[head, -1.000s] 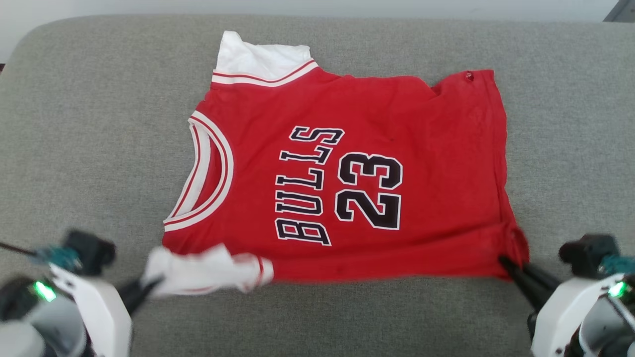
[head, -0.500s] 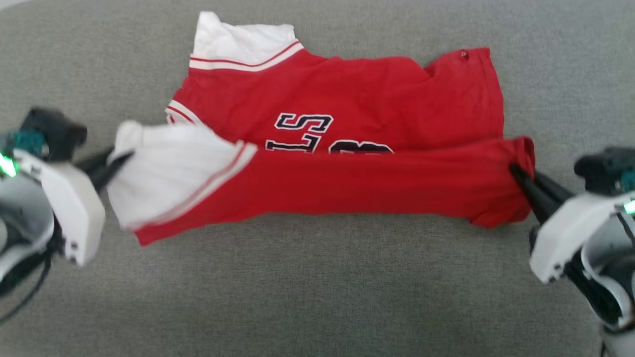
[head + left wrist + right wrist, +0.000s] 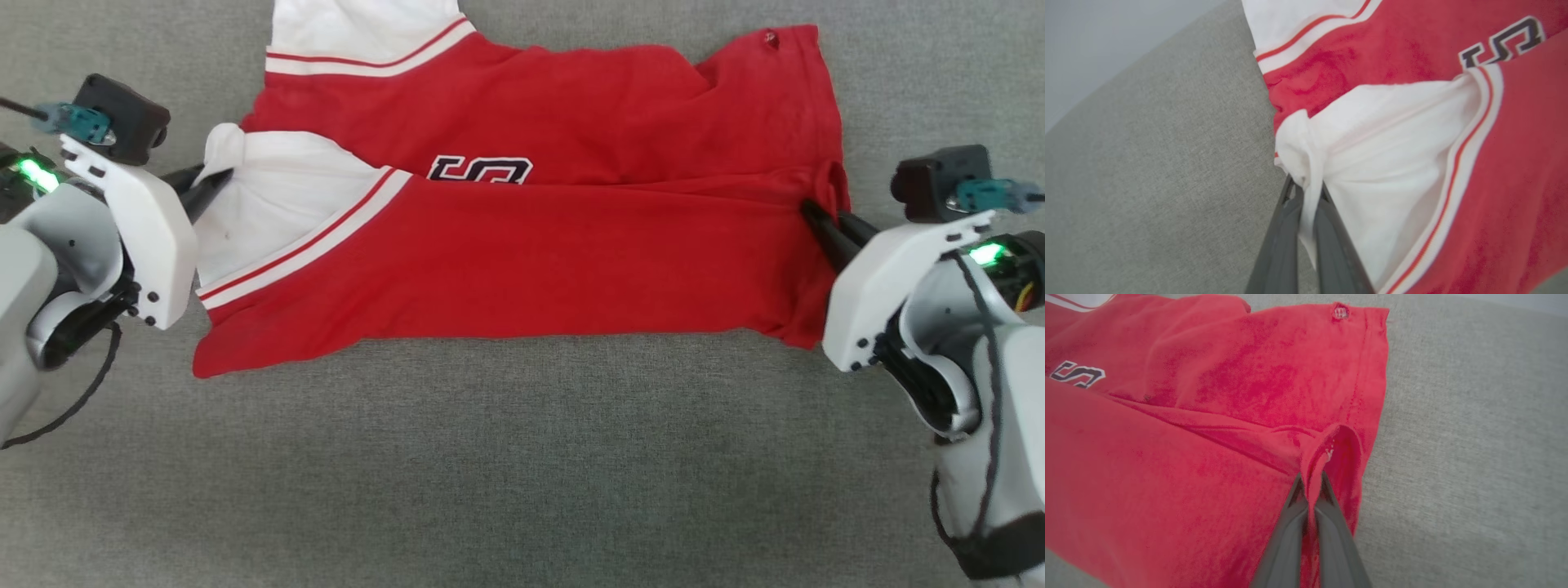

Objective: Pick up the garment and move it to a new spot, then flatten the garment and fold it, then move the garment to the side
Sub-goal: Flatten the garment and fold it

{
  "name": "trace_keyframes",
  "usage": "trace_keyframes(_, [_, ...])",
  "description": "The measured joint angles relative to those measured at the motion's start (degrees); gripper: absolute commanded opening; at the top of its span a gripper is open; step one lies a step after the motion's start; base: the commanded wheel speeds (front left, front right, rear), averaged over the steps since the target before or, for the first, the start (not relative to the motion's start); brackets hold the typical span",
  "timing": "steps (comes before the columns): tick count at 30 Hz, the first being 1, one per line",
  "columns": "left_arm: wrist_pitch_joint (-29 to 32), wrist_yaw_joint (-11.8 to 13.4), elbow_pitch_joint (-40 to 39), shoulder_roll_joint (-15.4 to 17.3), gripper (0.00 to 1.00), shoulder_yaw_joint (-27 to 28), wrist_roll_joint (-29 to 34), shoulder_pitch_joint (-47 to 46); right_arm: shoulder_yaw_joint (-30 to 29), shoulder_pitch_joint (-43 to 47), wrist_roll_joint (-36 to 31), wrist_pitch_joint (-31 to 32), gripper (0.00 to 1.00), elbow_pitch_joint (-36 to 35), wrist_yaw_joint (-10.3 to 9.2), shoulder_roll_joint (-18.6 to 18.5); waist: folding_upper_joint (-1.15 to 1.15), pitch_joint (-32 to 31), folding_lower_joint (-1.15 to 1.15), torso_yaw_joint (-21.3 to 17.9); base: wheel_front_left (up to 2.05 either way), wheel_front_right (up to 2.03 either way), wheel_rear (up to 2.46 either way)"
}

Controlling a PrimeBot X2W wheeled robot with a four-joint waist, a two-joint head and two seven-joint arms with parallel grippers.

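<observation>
Evidently we pinch the garment (image 3: 522,261) at both ends, left gripper (image 3: 219,176) clamped on the white sleeve (image 3: 277,196), right gripper (image 3: 810,211) on the hem corner (image 3: 833,175) (to carry the fold evenly across).

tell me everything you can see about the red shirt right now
The garment is soft red fabric with white sleeves and red-and-white striped trim. Its near half is folded up over the far half, hiding all but part of the black, white-edged lettering. It lies on the grey fabric surface. The left gripper pinches a bunched white sleeve; the right gripper pinches a red corner at the other end, both shut on it.
</observation>
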Motion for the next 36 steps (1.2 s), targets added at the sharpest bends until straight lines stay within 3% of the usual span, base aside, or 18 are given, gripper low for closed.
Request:
trace_keyframes(5, [1.3,-0.4,6.3,-3.5,0.0,-1.8,-3.2,-0.8,0.5,-3.0,-0.5,0.5,0.0,4.5,0.0,1.1,0.0,1.1,0.0,-0.1,0.0,0.0,0.0])
trace_keyframes(6, [1.7,-0.4,7.1,-4.0,0.0,-2.1,-4.1,-0.9,0.6,-3.5,-0.7,0.9,0.04,5.1,0.0,1.3,0.0,1.2,0.0,-0.2,0.0,0.0,0.0])
trace_keyframes(7, [2.1,-0.4,7.9,-4.4,0.06,-2.3,-5.6,-0.9,0.6,-3.9,-1.0,1.3,0.23,5.7,0.0,1.5,0.0,1.3,0.0,-0.2,0.0,0.0,0.0])
trace_keyframes(8, [2.5,-0.4,8.4,-4.6,0.2,-2.7,-6.4,-1.2,0.7,-4.3,-1.1,1.9,0.38,6.1,0.0,1.7,0.0,1.3,0.0,-0.2,0.0,0.0,0.0])
trace_keyframes(9, [2.6,-0.4,8.5,-4.6,0.35,-3.1,-6.5,-1.5,0.7,-4.6,-1.1,2.6,0.73,6.4,0.0,1.8,0.0,1.2,0.0,-0.2,0.0,0.0,0.0])
trace_keyframes(10, [2.5,-0.4,8.9,-4.6,0.49,-3.1,-7.3,-1.8,0.6,-4.7,-1.2,3.0,1.0,6.4,0.0,1.9,0.0,1.1,0.0,-0.2,0.0,0.0,0.0])
trace_keyframes(11, [2.4,-0.4,9.1,-4.6,1.0,-3.0,-8.2,-2.0,0.4,-4.9,-1.3,3.2,1.0,6.4,0.0,2.1,0.0,1.0,0.0,-0.2,0.0,0.0,0.0])
trace_keyframes(16, [3.6,-0.4,9.7,-3.7,1.0,-2.9,-11.8,-2.3,-0.5,-3.8,-1.6,4.9,1.0,3.9,0.0,2.0,0.0,-0.2,0.0,0.0,0.0,0.0,0.0])
trace_keyframes(24, [4.8,0.6,5.4,-0.1,1.0,-2.0,-14.0,-2.1,-6.8,2.6,-2.3,2.1,1.0,-7.0,-0.01,3.9,0.0,-2.4,0.0,0.9,0.0,0.0,0.0])
trace_keyframes(31, [7.6,7.2,-6.6,4.8,1.0,-1.6,-17.6,2.7,-11.6,7.8,-4.2,-5.2,1.0,-14.8,-0.01,7.1,0.0,-3.9,0.0,1.1,0.0,0.0,0.0])
trace_keyframes(36, [9.7,14.1,-15.9,8.3,1.0,-1.6,-21.4,7.1,-14.2,10.8,-5.3,-10.2,1.0,-18.2,-0.01,8.8,0.0,-4.2,0.0,0.5,0.0,0.0,0.0])
